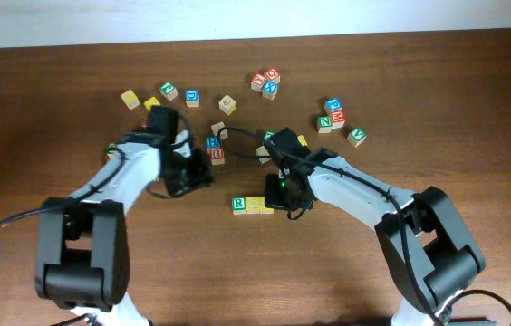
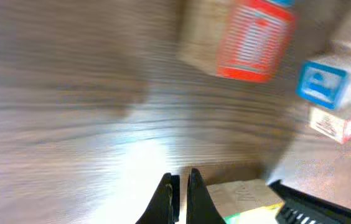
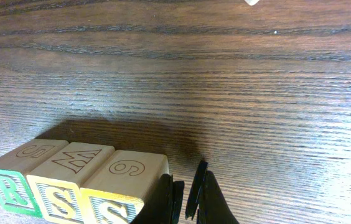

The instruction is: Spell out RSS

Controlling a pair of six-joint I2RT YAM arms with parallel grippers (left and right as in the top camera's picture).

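Observation:
Three letter cubes stand in a row touching each other: the green-edged R cube [image 3: 4, 186] [image 1: 238, 205], a yellow-edged S cube [image 3: 60, 186] [image 1: 254, 205] and a second yellow-edged S cube [image 3: 116, 190] [image 1: 266, 207]. My right gripper [image 3: 187, 171] [image 1: 280, 205] is shut and empty, low over the table right beside the last S cube's right side. My left gripper [image 2: 180, 172] [image 1: 203, 172] is shut with nothing in it, just above bare wood to the left of the row. In the left wrist view, which is blurred, a pale cube [image 2: 244, 193] lies to the right of its fingers.
A red cube [image 2: 253, 40] and a blue cube [image 2: 322, 81] lie ahead of the left gripper, side by side. Loose cubes are scattered at the back: yellow [image 1: 130, 99], green [image 1: 168, 91], a red-blue cluster [image 1: 265, 83], a green-red group [image 1: 332, 114].

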